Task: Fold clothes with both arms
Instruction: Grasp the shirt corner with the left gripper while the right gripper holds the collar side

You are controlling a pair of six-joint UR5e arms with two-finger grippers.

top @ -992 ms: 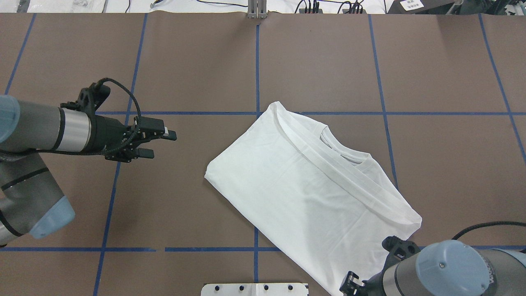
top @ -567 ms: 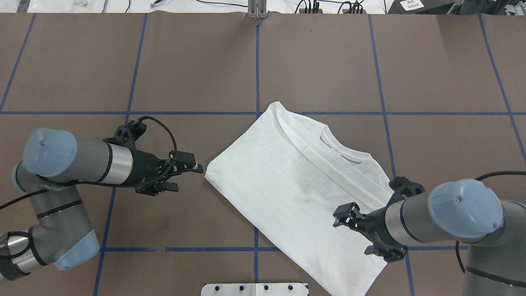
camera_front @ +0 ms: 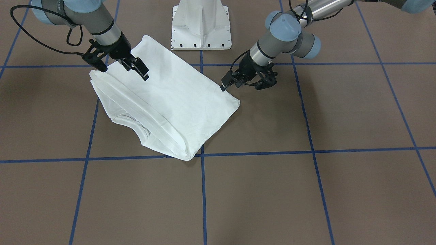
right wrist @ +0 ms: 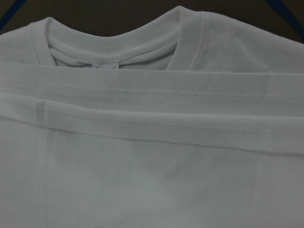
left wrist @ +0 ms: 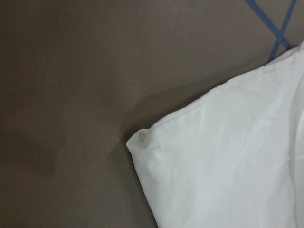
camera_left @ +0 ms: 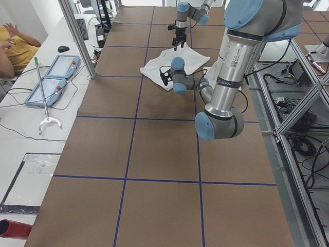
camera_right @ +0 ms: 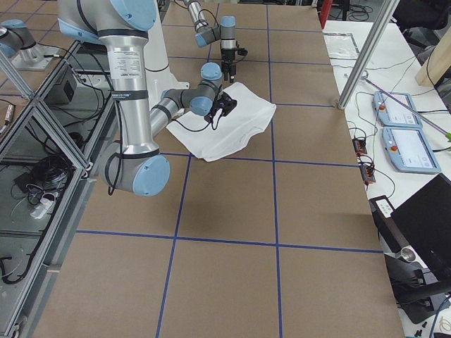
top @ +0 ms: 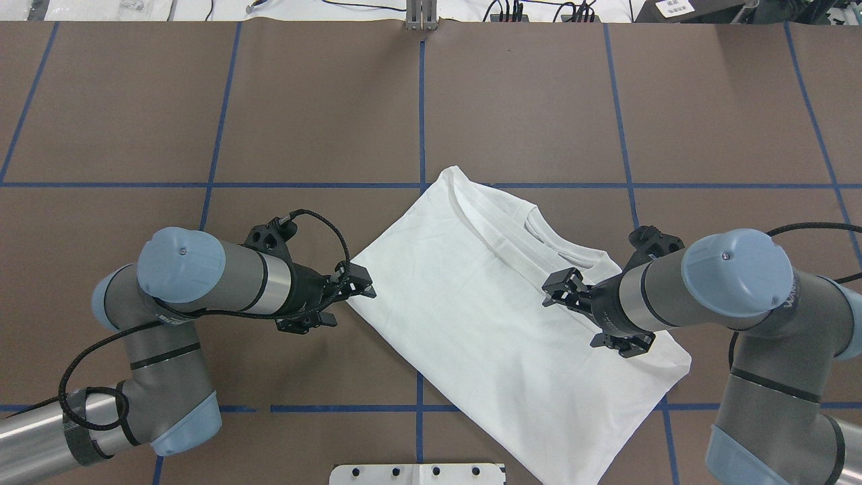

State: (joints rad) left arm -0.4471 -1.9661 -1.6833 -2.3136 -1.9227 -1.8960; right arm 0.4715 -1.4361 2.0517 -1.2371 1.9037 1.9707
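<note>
Left black gripper [top: 350, 303] and right black gripper [top: 572, 320], fingers spread, are closing on the centre-frame folded white T-shirt [top: 471, 316], setting up another fold.

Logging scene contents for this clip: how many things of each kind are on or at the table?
White T-shirt: 1
Robot arms: 2 (left arm, right arm)
White pedestal base: 1
Total: 4
</note>
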